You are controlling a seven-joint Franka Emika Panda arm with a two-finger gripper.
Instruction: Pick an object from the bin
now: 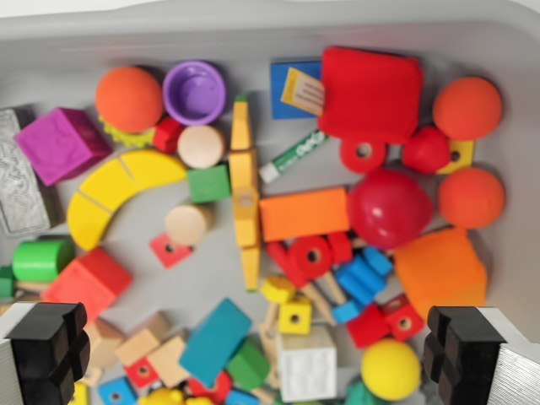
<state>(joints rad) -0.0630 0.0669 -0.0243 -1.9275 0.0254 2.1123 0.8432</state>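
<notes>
While hovering above the bin point(253, 34), end effector point(253, 354) gapes wide, empty.

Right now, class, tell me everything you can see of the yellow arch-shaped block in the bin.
The yellow arch block is a curved, banana-like piece, seemingly painted wood, with faint lines splitting it into segments. It lies flat on the grey bin floor in the wrist view's left half, bowing up and left. A purple cube sits to its upper left and a red block below. Its upper end nears a green cube; contact is unclear.
</notes>
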